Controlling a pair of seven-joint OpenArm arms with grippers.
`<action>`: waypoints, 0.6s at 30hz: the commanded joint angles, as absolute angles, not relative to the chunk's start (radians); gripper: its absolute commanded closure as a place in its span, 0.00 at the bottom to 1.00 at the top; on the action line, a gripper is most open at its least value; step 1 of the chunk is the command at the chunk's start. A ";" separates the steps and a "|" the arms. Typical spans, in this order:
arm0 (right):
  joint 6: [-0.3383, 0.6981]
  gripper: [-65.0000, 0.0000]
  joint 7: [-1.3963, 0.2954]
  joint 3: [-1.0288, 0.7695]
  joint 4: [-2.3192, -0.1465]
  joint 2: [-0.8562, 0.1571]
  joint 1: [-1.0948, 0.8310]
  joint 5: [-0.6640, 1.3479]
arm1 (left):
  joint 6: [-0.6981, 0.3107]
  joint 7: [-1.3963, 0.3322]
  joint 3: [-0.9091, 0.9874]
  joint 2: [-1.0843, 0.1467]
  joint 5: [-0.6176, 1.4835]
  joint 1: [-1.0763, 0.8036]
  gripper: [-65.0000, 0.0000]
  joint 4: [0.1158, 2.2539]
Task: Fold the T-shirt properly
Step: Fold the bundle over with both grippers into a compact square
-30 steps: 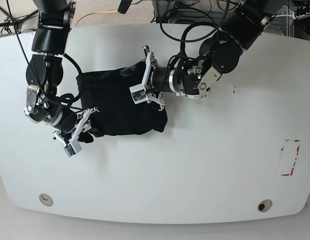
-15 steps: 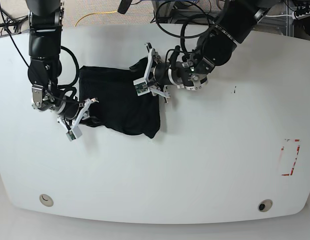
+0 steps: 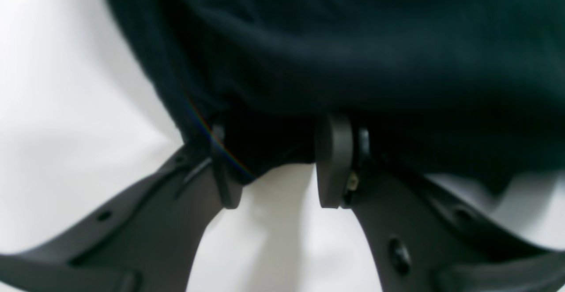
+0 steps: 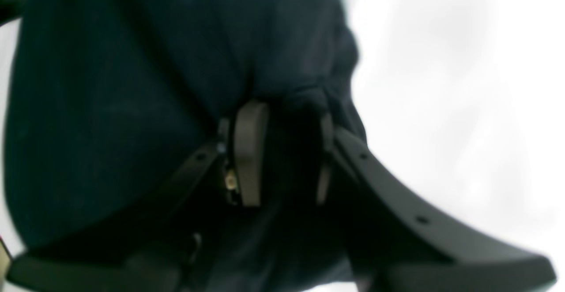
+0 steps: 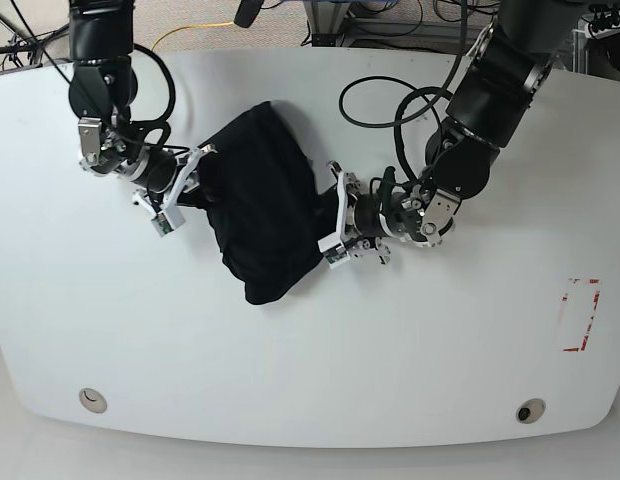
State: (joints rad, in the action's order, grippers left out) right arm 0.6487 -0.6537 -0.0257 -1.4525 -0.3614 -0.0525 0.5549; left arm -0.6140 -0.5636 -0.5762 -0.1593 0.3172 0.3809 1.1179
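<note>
Between both grippers, left [image 5: 328, 230] and right [image 5: 195, 178] each pinching cloth, the T-shirt [image 5: 262, 205] hangs bunched; a slip would undo it.

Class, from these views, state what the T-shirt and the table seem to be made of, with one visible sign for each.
T-shirt: soft black cloth, probably a knit; matte, it bunches and sags in folds between the two hands.
Table: hard and smooth, white, perhaps laminate or painted board; it looks flat and faintly glossy. The exact material cannot be told.
</note>
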 commanded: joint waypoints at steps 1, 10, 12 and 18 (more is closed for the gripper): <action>0.630 0.77 -0.693 -0.021 -1.538 -0.329 -0.082 0.565 | -0.596 -0.604 -0.575 -0.171 0.282 0.414 0.63 1.112; 0.581 0.77 -0.759 -0.018 -1.656 -0.223 -0.107 0.565 | -0.598 -0.602 -0.565 -0.248 0.286 0.492 0.63 1.104; 0.581 0.77 -0.780 -0.018 -1.682 -0.220 -0.105 0.565 | -0.598 -0.604 -0.538 -0.263 0.286 0.493 0.63 1.129; 0.556 0.77 -0.829 -0.024 -1.827 -0.229 -0.107 0.565 | -0.598 -0.684 -0.395 -0.303 0.288 0.460 0.63 1.317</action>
